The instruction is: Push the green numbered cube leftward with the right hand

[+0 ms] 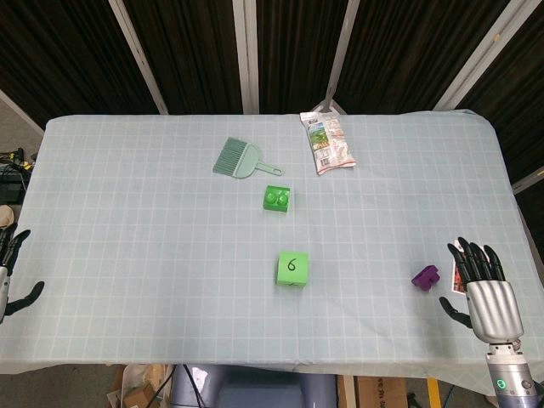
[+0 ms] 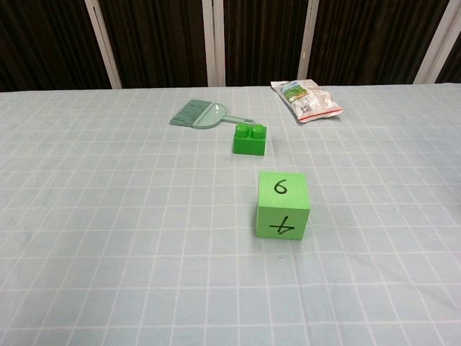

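The green numbered cube (image 1: 291, 269) sits near the middle of the table, slightly toward the front; its top face shows a 6 and its front face a 4 in the chest view (image 2: 283, 205). My right hand (image 1: 484, 288) rests at the table's front right corner, fingers spread and holding nothing, far to the right of the cube. At the front left edge my left hand (image 1: 10, 268) is only partly in view, fingers apart and holding nothing. Neither hand appears in the chest view.
A green two-stud brick (image 1: 277, 199) lies just behind the cube. A teal hand brush (image 1: 238, 159) and a snack packet (image 1: 327, 141) lie farther back. A small purple object (image 1: 426, 277) sits beside my right hand. The checked cloth (image 1: 153, 255) covers the table.
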{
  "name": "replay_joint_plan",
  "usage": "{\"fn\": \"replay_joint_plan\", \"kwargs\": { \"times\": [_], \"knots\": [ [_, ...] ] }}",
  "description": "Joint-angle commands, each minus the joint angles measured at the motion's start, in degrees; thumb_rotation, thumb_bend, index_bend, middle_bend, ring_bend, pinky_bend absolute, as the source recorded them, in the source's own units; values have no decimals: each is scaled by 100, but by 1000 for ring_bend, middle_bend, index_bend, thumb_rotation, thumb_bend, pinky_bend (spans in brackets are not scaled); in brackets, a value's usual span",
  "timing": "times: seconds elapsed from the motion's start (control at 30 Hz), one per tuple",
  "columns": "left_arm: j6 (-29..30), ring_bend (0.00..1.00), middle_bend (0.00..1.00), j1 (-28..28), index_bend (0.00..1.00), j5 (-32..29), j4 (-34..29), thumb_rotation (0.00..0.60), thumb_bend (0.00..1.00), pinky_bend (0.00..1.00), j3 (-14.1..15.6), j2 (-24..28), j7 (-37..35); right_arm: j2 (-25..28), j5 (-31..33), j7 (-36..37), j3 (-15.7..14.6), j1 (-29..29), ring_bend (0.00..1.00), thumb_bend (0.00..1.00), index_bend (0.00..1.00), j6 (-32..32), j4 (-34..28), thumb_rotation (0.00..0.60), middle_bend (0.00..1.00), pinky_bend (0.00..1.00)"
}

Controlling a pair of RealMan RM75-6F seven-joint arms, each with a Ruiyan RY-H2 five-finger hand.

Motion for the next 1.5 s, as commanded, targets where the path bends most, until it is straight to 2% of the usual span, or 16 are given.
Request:
{"fn": "replay_joint_plan", "kwargs": {
  "times": [0.03,0.37,0.53,0.73,0.87,0.93,1.0,1.17,1.33,1.4,1.5],
  "knots": [
    [10,0,3,-4,110,20,-14,600,335,67,8,-23,63,-15,21,10,9,11,53,237,80,-26,34,600,32,51],
    [177,0,4,40,109,182,-41,600,335,67,35,-39,75,-22,-66,-31,-61,35,53,238,80,-101,12,600,32,51],
    [66,0,4,25,109,47,-26,600,335,67,12,-8,40,-64,-162,-9,-124,75,54,236,80,-175,47,600,32,51],
    [244,0,4,91,109,181,-45,600,335,66,27,24,-73,-20,-329,71,-284,146,76,237,80,-372,-98,600,32,57],
    [154,0,4,81,109,8,-42,600,335,67,-22,33,-82,146,-541,410,-482,339,106,237,80,-774,-380,600,39,103],
    [109,0,4,59,109,-30,-41,600,335,67,-40,36,-78,250,-634,543,-505,489,151,237,83,-974,-513,600,87,133],
    [108,0,4,53,109,-13,-45,600,335,67,-38,36,-72,318,-669,542,-477,636,216,238,103,-1153,-644,600,177,172],
    [101,0,4,52,109,-3,-41,600,335,67,-27,27,-44,444,-405,-79,-269,1014,412,237,122,-1733,-1093,600,396,314],
    [87,0,4,47,110,-42,-37,600,335,67,-49,35,-63,577,448,-755,74,1568,609,249,137,-2692,-1604,600,602,504],
    [86,0,4,49,109,-58,-30,600,335,66,-57,39,-80,654,898,-1001,186,1834,676,300,146,-3153,-1774,600,674,563],
    [64,0,4,41,109,-88,-25,600,335,66,-70,41,-84,731,1680,-1411,330,2279,724,387,147,-3824,-1914,600,727,604]
  ]
}}
